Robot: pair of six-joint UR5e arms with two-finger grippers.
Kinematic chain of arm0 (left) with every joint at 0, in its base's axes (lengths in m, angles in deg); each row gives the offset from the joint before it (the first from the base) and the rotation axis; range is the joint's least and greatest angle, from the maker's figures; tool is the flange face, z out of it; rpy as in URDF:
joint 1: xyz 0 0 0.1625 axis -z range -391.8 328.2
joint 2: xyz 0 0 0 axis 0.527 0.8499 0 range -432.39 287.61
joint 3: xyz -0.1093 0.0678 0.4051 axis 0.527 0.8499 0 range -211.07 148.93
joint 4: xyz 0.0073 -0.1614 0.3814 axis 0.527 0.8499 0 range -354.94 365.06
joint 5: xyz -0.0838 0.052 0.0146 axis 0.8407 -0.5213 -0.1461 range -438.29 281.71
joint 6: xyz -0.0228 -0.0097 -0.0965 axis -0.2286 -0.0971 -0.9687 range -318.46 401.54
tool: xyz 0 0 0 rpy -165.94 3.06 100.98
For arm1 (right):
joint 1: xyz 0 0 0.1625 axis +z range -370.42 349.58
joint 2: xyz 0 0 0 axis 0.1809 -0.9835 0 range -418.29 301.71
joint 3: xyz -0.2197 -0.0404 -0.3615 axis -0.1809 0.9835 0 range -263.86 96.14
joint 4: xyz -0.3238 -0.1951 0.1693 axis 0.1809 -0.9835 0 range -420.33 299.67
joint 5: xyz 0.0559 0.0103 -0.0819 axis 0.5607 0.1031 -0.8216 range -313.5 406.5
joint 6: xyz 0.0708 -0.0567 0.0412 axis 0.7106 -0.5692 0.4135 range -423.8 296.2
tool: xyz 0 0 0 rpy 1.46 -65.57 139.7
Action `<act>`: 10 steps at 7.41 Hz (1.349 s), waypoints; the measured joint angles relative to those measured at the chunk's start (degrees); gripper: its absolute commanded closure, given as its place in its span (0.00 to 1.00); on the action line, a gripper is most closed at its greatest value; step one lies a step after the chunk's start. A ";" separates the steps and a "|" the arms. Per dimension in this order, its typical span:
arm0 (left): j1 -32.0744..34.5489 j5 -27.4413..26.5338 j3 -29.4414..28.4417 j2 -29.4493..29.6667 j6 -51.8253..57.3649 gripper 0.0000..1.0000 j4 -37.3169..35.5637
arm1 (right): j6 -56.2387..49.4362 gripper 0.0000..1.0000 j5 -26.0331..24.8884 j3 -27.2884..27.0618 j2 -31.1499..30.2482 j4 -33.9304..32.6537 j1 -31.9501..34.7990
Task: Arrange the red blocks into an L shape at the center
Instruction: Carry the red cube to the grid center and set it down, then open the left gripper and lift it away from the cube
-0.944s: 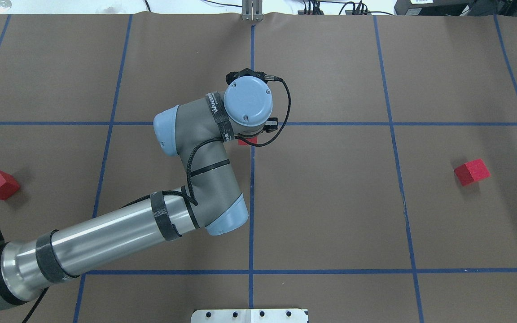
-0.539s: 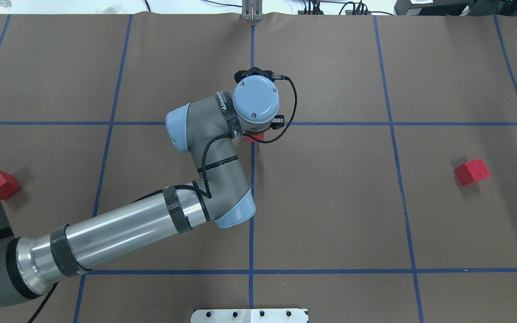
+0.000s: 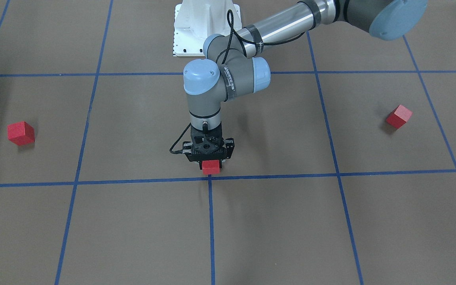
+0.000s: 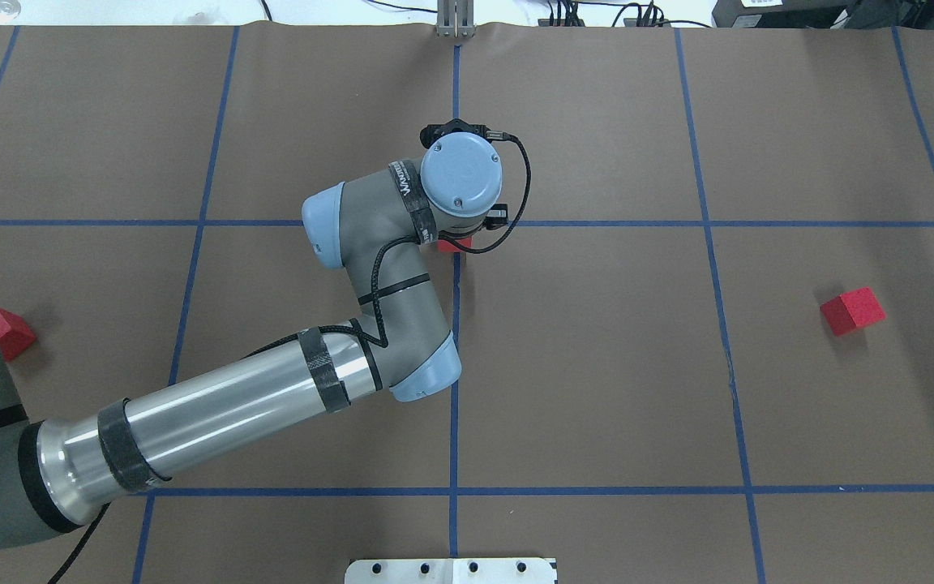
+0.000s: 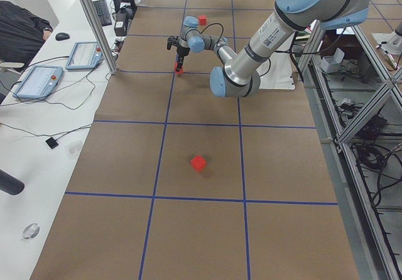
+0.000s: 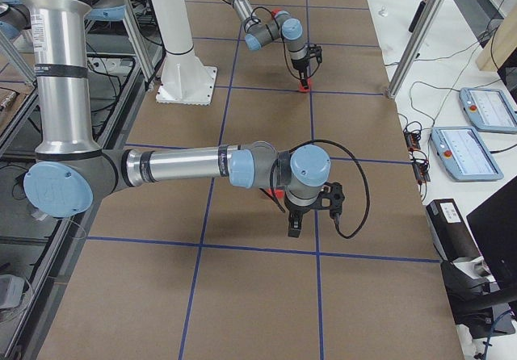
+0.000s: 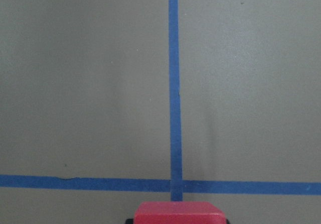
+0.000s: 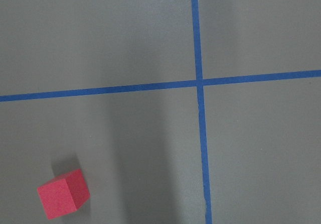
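My left gripper points straight down and is shut on one red block, low over the surface. It holds the block just on the robot's side of the center. The left wrist view shows that block at the bottom edge, close to the center crossing. A second red block lies far right and also shows in the right wrist view. A third red block lies far left, half hidden by my left arm. My right gripper hangs high near the right block; it is open.
The white robot base plate sits at the near table edge. A metal post stands at the far edge. Tablets and cables lie on the operators' desk beyond the table.
My left arm has carried the held red block to the right and a little farther from the robot, closer to the center crossing. Its upper arm now hides more of the left block.
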 measured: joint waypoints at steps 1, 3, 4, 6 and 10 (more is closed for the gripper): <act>0.01 0.02 -0.17 0.05 0.66 1.00 0.05 | -0.01 0.01 0.02 0.08 0.03 0.02 0.00; -0.12 0.03 -0.29 0.16 1.17 1.00 0.02 | -0.07 0.01 -0.01 0.24 0.08 0.01 0.00; -0.29 0.03 -0.32 0.21 1.12 1.00 0.00 | -0.07 0.01 -0.02 0.36 0.09 0.02 0.00; -0.37 0.09 -0.36 0.36 0.68 0.91 -0.01 | -0.10 0.01 -0.02 0.43 0.15 0.01 0.00; -0.35 0.11 -0.57 0.40 0.46 0.48 0.69 | -0.04 0.01 -0.02 0.50 0.27 0.07 0.00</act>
